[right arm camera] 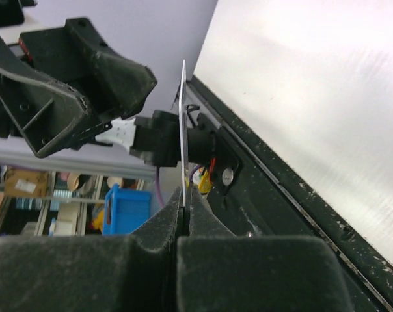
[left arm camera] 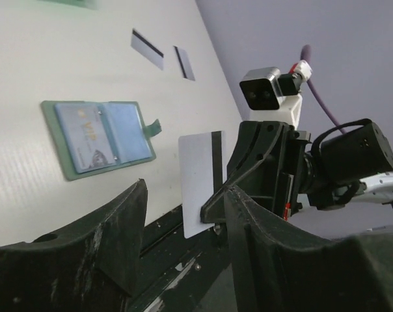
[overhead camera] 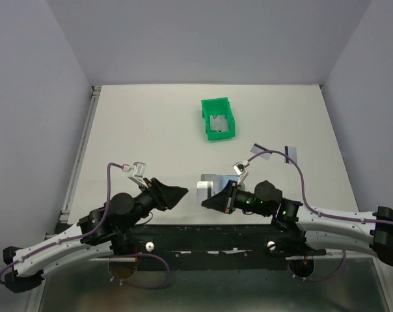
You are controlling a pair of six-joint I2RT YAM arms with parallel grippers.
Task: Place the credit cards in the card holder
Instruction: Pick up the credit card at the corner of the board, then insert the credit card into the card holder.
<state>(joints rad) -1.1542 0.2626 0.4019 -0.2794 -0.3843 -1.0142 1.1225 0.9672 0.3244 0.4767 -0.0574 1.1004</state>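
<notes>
card [left arm camera: 200, 182] pinched on edge in right gripper [right arm camera: 185, 208], long axis upright; left gripper [overhead camera: 179, 192] parted, empty.
holder [left arm camera: 99, 140] lies open on table [overhead camera: 151, 130] just beyond the card, pockets up, nearer the right gripper.

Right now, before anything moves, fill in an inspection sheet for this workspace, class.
Surface: white table, black rail along its near edge.
Job's things: card holder lies open and flat, a printed card in one pocket; two loose credit cards lie beyond it; a third credit card stands upright in the right gripper.
Clutter: green bin, far side, something grey inside.
Grippers: left gripper open, empty; right gripper shut on the third credit card.
Cables: purple cables run along both arms.
Surroundings: plain grey walls on three sides.
</notes>
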